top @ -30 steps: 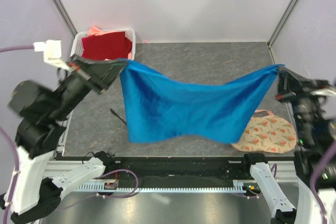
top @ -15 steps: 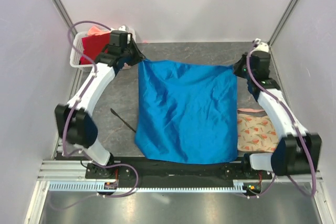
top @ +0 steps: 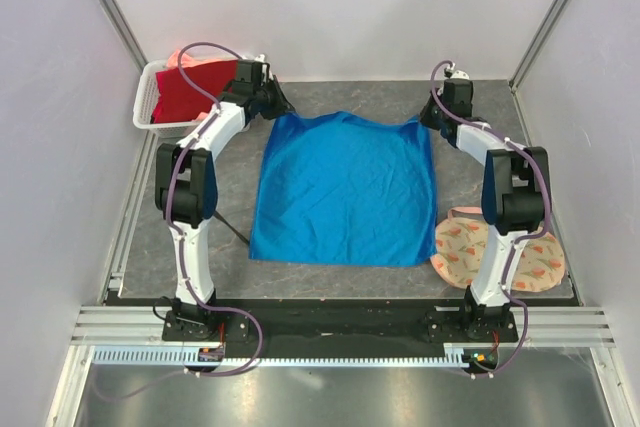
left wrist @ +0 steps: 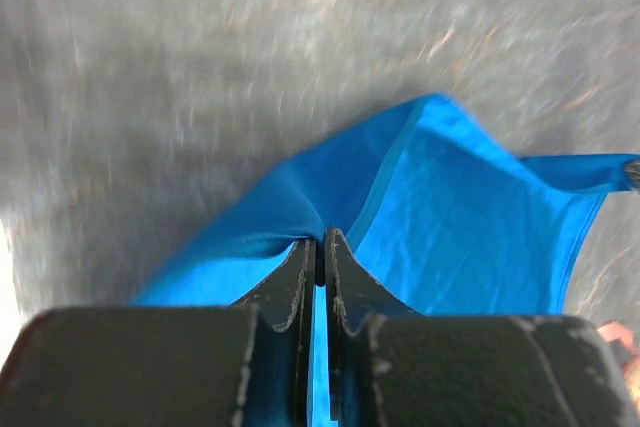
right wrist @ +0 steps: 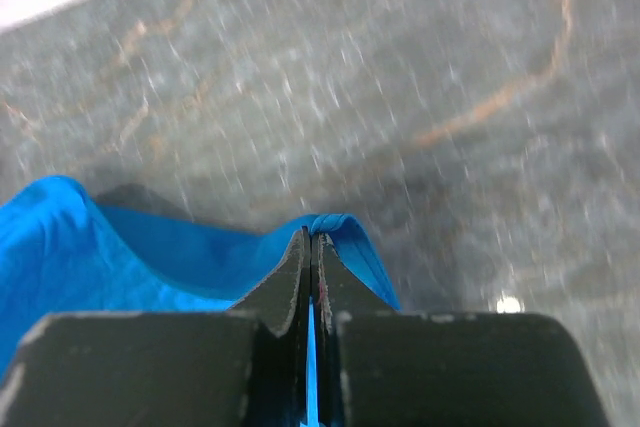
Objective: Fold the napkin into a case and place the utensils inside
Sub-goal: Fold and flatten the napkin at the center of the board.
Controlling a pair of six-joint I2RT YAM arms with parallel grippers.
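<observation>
1. the desk [top: 340, 95] carried everything, and both arms reached to its far side.
2. the napkin [top: 345, 192] lay spread open and nearly flat in the middle of the desk. it was not yet folded, and its far edge dipped between two pinched corners.
3. the left fingers [left wrist: 304, 265] were closed to a sliver on the far left corner, and the right fingers [right wrist: 298, 265] were pressed together on the far right corner.
4. from both pairs of fingers the cloth ran back toward the arm bases. i judged the fold would need that far edge carried nearward, with neither arm better placed.
5. one thin black utensil [top: 233, 231] lay on the desk just beside the napkin's near left edge. it was nearer the left arm and partly hidden by it.
</observation>
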